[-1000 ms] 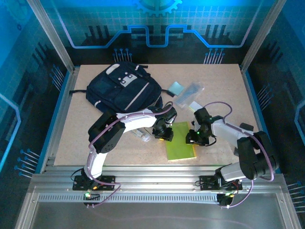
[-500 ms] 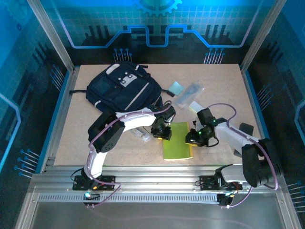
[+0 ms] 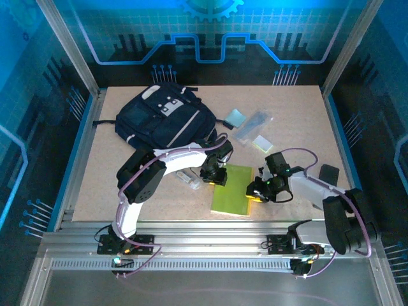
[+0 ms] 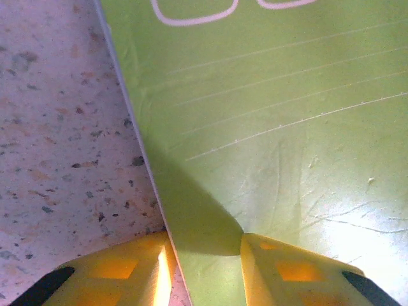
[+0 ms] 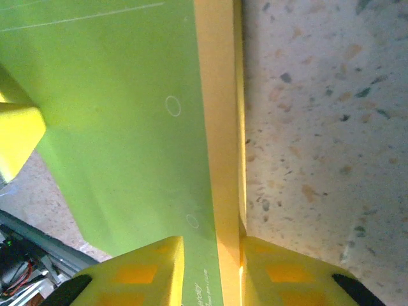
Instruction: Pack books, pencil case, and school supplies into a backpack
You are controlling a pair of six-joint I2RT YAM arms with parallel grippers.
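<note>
Books [image 3: 232,190], lime-green atop yellow, have slid toward 7 o'clock on the table [image 3: 108,172], still outside the backpack [image 3: 162,118] at 11. The right gripper [image 3: 255,193] has its jaws pinched on their edge; the left gripper [image 3: 212,177] does too.

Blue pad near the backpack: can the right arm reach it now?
Probably not yet. The right gripper is clamped on the green book, together with the left gripper. If it let go, the blue pad looks reachable.
</note>
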